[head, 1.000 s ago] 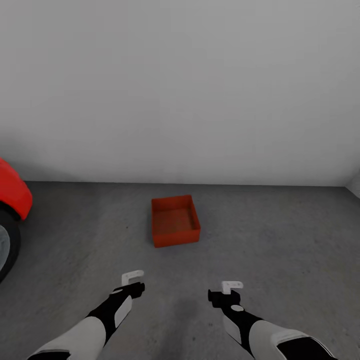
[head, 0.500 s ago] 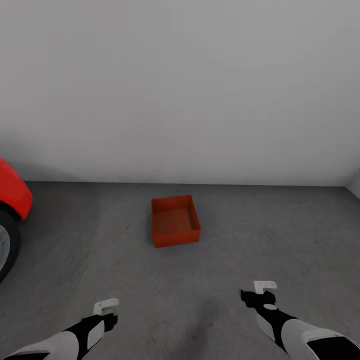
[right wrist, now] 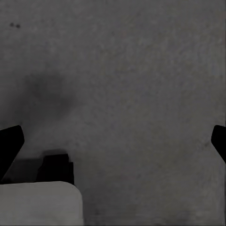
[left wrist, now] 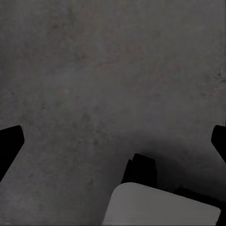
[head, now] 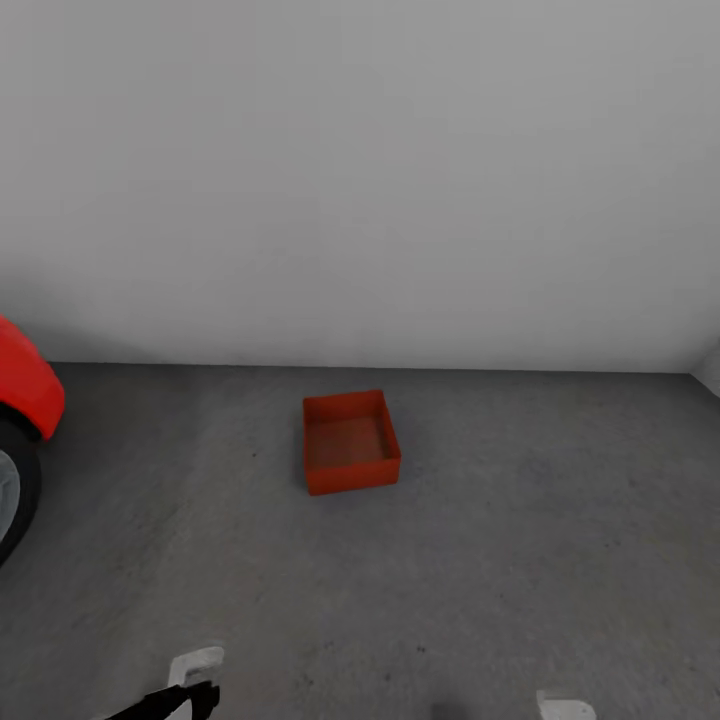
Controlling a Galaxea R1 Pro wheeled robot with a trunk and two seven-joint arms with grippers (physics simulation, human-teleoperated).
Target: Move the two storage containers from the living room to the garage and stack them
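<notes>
Near the middle of the head view, just below centre, you have one storage container (head: 350,442) sitting open-side-up on the dark grey floor (head: 520,540) of the garage, a short way out from the white wall (head: 360,180). It looks empty, and nothing is stacked on it. The red car (head: 25,385) and its wheel sit at the left edge, well apart from the bin.

What has changed over the last second is your arms. Both were stretched forward over the floor in the lower half of the frame; now they have pulled back and down, so the left gripper (head: 195,672) shows as a white tip at the bottom left edge and the right gripper (head: 563,706) as a sliver at the bottom right. The camera itself has not shifted, and the container has not moved.

Both wrist views look at bare floor, with the dark fingers (left wrist: 9,143) of the left and the fingers (right wrist: 9,141) of the right spread wide at the frame edges, released and holding nothing.

That reads as the first half done: one bin placed, arms tucked for travel. You likely need to fetch the second container and set it on this one.
</notes>
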